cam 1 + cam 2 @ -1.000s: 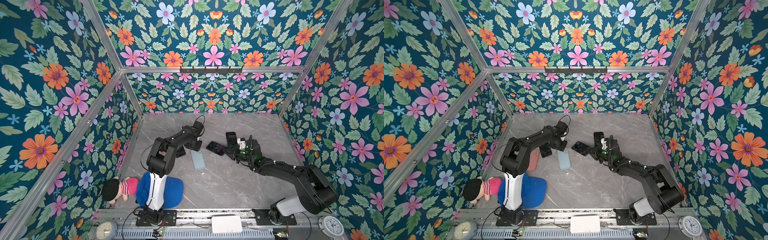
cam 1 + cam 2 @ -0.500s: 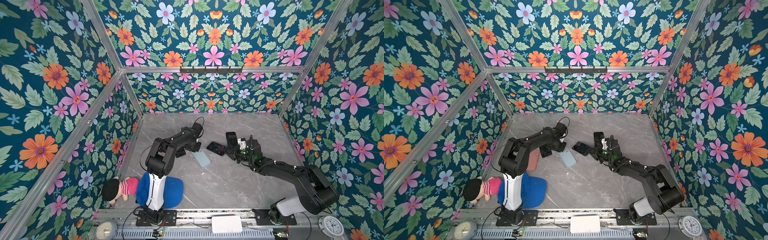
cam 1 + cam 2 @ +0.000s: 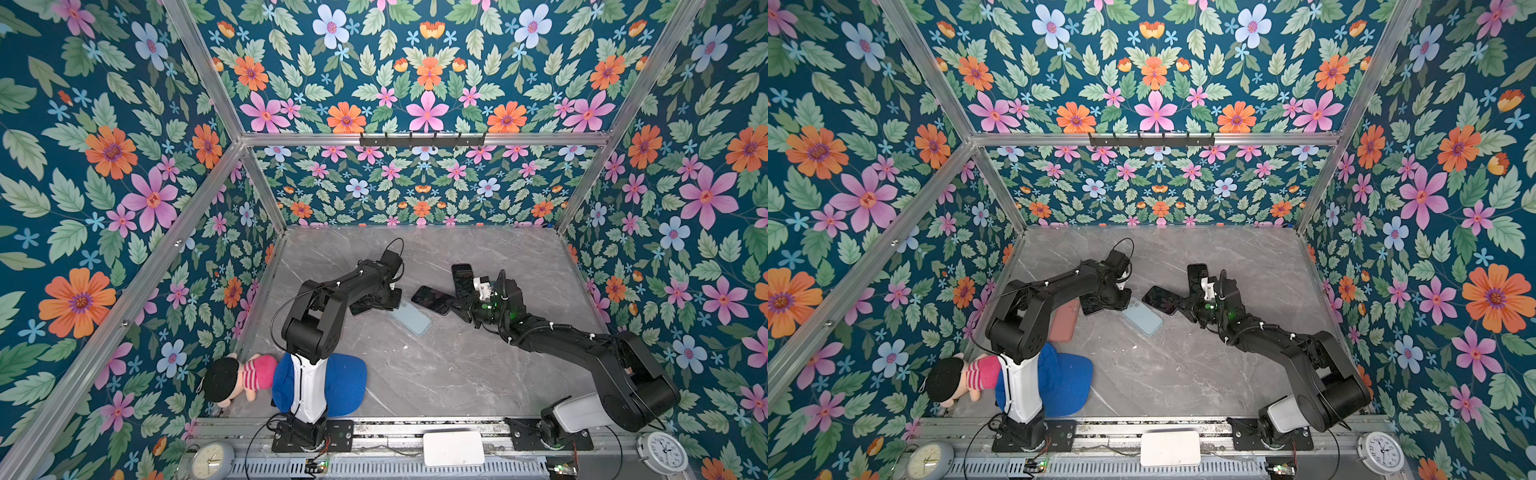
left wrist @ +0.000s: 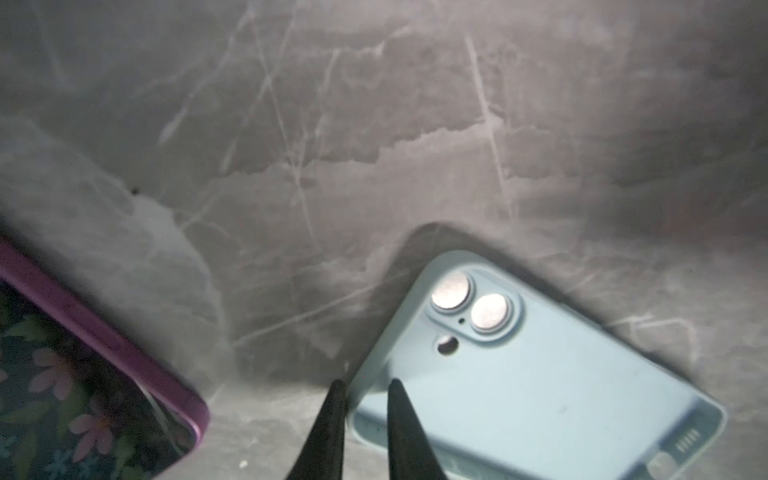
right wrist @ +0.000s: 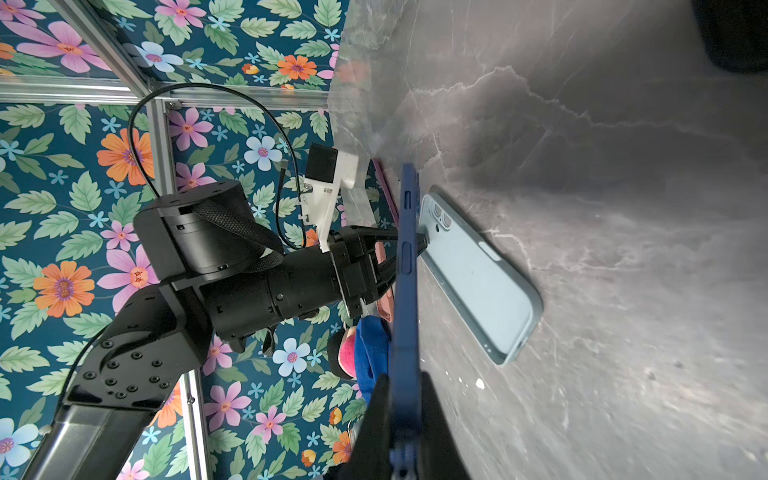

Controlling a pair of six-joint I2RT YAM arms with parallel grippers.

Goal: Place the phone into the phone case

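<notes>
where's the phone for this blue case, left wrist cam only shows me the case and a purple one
observer: The right tool holds a dark blue phone by one end, about level, to the right of the light blue case in both top views.
operator: ok, anything under my arm
observer: A salmon pink case lies flat on the table beneath the left arm.
operator: and by the base
observer: A blue cap and a doll lie beside the left arm's base.
</notes>
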